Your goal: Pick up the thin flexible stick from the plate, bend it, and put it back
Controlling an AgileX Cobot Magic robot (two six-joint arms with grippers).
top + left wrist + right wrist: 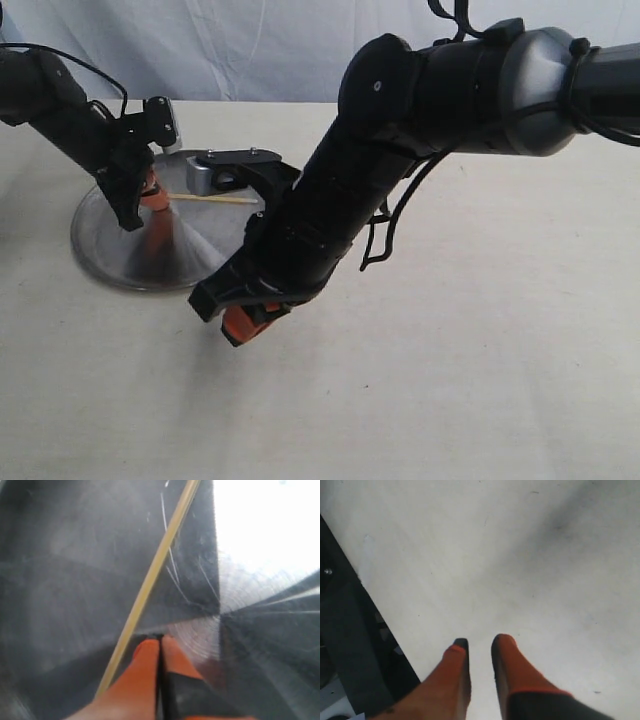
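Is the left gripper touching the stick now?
Cannot tell. In the left wrist view the stick runs close beside the shut left gripper, outside its jaws; neither a gap nor contact shows plainly.

No legible text, labels or numbers

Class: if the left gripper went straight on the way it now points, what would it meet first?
Most likely the plate itself: the left gripper, jaws shut, aims at bare metal, with the stick just beside it.
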